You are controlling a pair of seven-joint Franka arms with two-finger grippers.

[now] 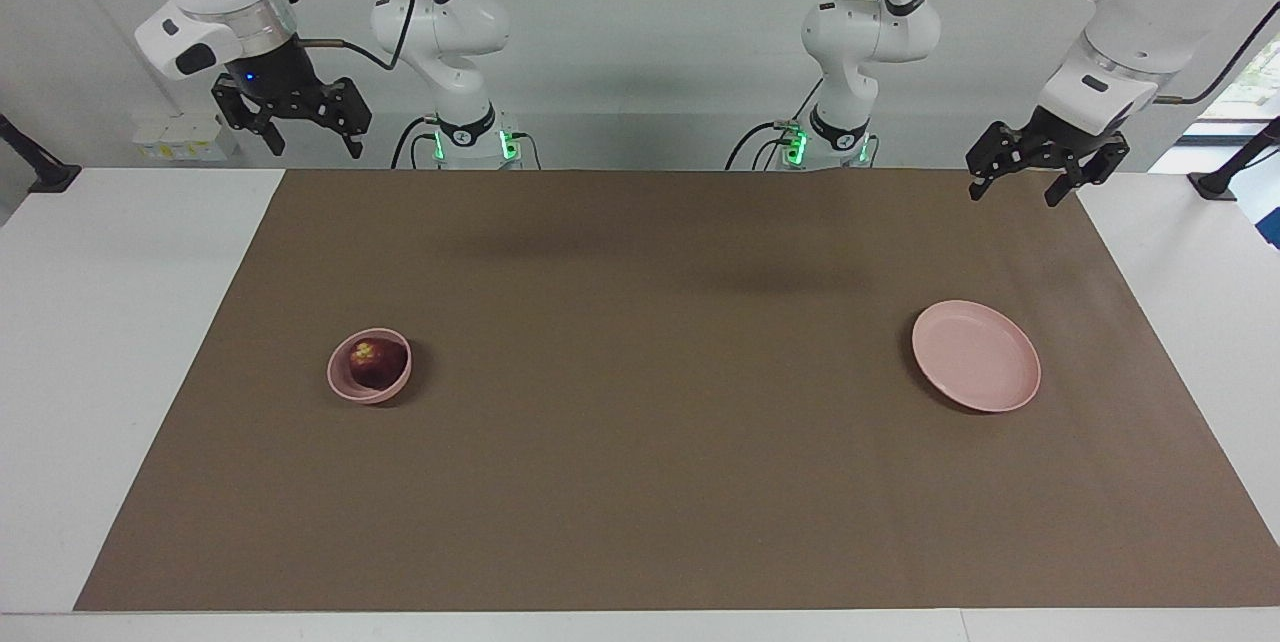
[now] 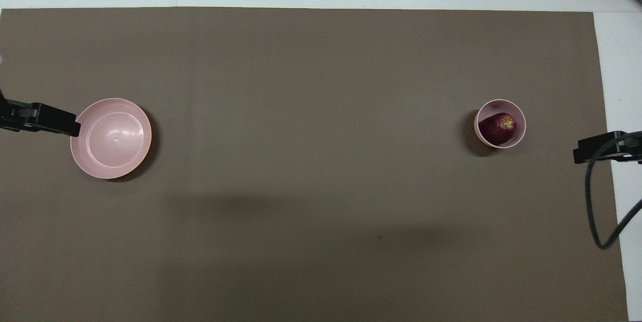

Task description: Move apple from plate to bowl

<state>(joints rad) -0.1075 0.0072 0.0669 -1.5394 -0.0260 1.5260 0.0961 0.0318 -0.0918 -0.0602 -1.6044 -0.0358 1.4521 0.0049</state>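
The dark red apple (image 1: 378, 362) with a yellowish patch lies inside the small deep pink bowl (image 1: 365, 394), toward the right arm's end of the table. It also shows in the overhead view, apple (image 2: 499, 127) in bowl (image 2: 494, 106). The wide pink plate (image 1: 975, 355) sits bare toward the left arm's end, also in the overhead view (image 2: 110, 139). My right gripper (image 1: 316, 148) is open and empty, raised over the mat's edge by the robots. My left gripper (image 1: 1014, 195) is open and empty, raised over the mat near the plate.
A brown mat (image 1: 640, 422) covers most of the white table (image 1: 100, 372). A black cable (image 2: 594, 201) hangs from the right arm. Small white boxes (image 1: 185, 137) stand at the table's edge by the right arm.
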